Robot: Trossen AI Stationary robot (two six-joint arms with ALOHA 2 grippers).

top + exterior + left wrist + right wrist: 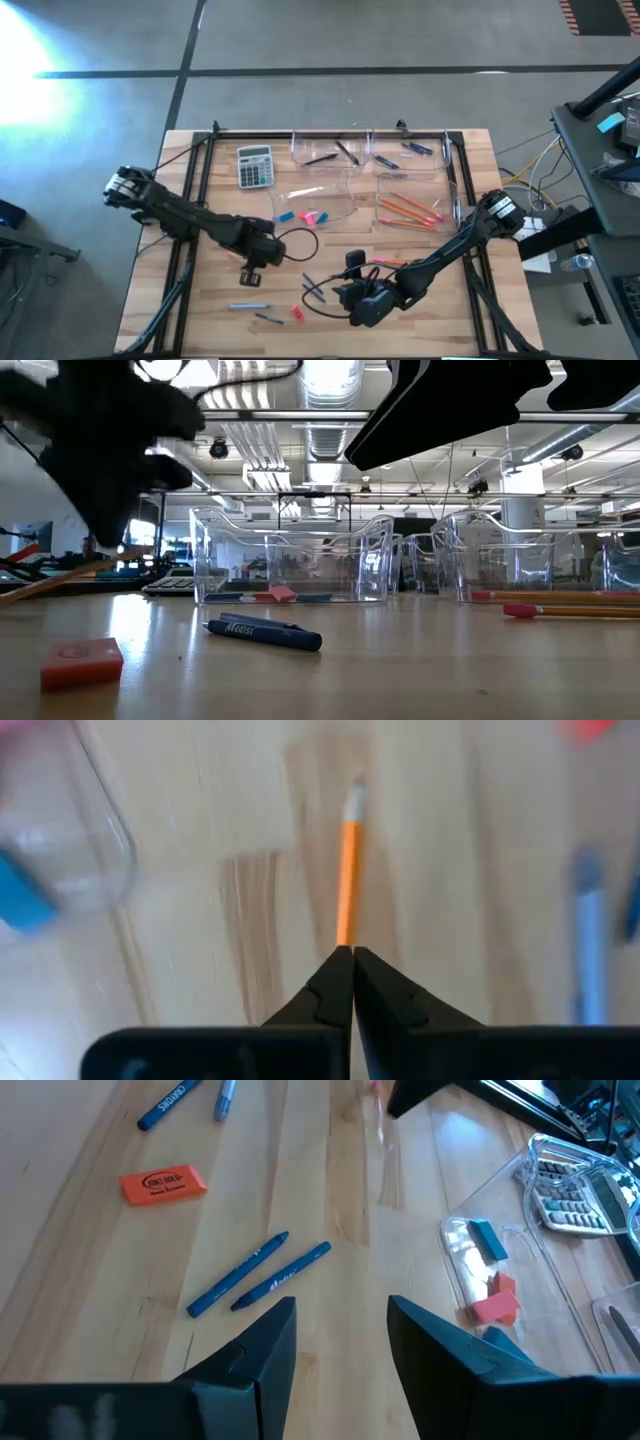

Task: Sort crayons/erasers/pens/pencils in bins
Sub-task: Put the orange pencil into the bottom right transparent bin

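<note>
Four clear bins (pixel 322 152) in a two-by-two block at the far middle of the table (pixel 190 310), beside a grey calculator (pixel 255 166). In the near-right bin (pixel 382 213), about four orange pencils (pixel 405 208), lying fanned, long axes roughly left to right with a slight slant. In the near-left bin (pixel 338 192), four erasers (pixel 312 216): two light blue, two pink. In the two far bins, a few dark and blue sticks (pixel 335 152), not possible to count exactly.

Loose on the table: one more pink eraser (pixel 296 313) near the front edge, two blue crayons (pixel 262 1272) lying side by side and almost parallel, and two blue sticks (pixel 248 306) toward the front left.

Left gripper (pixel 250 276) low over the middle of the table, in front of the bins, arm reaching in from the left side. Fingers (pixel 335 990) pressed together, pinching one orange pencil (pixel 347 870) at its end; long axis in line with the fingers, free end pointing away from the gripper.

Right gripper (pixel 358 268) hanging over the front middle of the table, arm bent in from the right side. Fingers (pixel 255 1345) spread apart, nothing between them.
</note>
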